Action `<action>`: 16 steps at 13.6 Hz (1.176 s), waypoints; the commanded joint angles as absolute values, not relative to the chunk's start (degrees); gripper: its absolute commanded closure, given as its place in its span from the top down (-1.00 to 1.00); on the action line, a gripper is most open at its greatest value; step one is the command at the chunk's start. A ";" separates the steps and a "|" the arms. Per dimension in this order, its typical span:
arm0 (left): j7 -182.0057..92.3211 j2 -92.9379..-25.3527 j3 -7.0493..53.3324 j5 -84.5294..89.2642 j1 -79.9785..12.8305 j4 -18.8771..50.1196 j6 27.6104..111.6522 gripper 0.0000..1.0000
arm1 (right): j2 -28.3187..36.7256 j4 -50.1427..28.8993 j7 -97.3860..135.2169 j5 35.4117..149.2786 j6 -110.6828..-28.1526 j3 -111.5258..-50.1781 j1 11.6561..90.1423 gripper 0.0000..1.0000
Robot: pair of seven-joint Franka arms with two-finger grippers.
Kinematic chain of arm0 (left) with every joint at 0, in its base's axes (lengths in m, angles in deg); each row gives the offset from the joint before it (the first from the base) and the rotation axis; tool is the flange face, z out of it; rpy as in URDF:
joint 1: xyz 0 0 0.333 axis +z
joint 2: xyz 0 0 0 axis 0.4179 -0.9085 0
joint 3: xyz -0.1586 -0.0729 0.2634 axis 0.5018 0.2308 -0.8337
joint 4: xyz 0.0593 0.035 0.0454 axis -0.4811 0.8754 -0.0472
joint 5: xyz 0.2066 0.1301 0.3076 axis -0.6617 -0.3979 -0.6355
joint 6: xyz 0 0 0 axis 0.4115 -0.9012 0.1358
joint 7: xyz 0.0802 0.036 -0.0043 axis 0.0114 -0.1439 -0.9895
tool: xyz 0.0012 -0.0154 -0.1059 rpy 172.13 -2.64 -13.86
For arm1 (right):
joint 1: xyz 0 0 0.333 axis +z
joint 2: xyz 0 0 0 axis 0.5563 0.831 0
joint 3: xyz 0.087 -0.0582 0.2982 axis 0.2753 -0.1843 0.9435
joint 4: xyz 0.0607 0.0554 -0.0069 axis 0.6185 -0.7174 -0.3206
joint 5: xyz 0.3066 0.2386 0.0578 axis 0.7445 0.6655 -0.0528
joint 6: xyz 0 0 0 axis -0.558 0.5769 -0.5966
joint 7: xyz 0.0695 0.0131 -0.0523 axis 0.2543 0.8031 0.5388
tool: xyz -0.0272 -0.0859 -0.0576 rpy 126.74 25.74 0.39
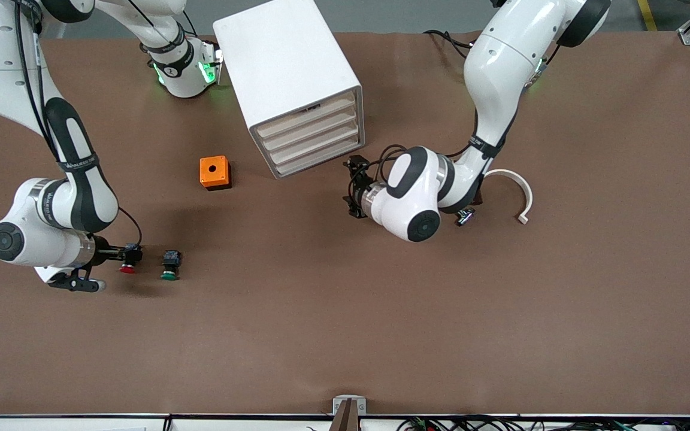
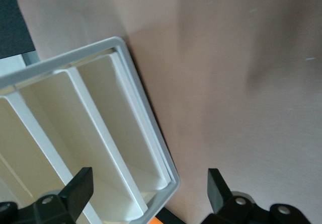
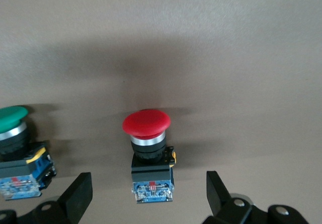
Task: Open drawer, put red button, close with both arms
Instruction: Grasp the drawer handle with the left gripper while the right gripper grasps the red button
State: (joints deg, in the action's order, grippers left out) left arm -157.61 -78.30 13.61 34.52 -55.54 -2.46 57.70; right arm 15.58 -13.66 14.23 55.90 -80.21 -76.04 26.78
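**Two buttons low on the worktop, both claws wide**

Nearest the front camera lie the two push buttons, side by side on the brown worktop [image 1: 381, 335] toward my right arm's end. The green button [image 1: 170, 265] rests beside the red button [image 1: 129, 260], both tipped onto their sides with the caps pointing toward the front camera. My right claw [image 1: 118, 254] is above and just short of the red button, spread wide but not yet around its black-and-blue body; in the right wrist view the red cap [image 3: 146, 123] shows beyond my fingertips [image 3: 78, 191], and neither fingertip touches it.

Farther from the camera stands the orange box [image 1: 215, 172] with a hole in its top, and past that the white cabinet [image 1: 288, 72], set at an angle. Its four cream drawers are all pushed in, the drawer [image 1: 312, 128] second from the top among them.

My left claw [image 1: 354, 187] hovers low just beside the cabinet's lower front corner, also spread wide and holding nothing; the left wrist view shows the cabinet frame [image 2: 151, 133] between my fingers. A white curved piece [image 1: 518, 178] lies on the worktop near my left arm.
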 commanded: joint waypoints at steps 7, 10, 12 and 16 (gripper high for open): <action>-174.35 -80.02 13.25 46.27 -58.36 -3.32 50.74 1.00 | 17.74 -13.47 13.88 55.06 -80.01 -75.31 25.89 0.52; -175.85 -80.98 13.25 47.16 -59.50 -3.32 49.59 1.00 | 18.27 -13.20 13.88 54.97 -80.18 -75.31 25.89 0.22; -175.94 -81.51 13.34 48.47 -60.72 -3.32 48.62 1.00 | 18.27 -13.11 13.88 54.97 -80.18 -75.31 25.89 0.01; -175.68 -82.39 14.22 49.36 -62.58 -3.23 47.39 0.64 | 18.01 -13.03 13.80 55.06 -80.10 -75.23 25.89 -0.14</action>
State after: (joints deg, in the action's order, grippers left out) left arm -174.81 -81.76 13.92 48.29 -61.86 -2.43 48.64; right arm 17.96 -13.57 14.22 55.90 -80.26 -76.04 26.77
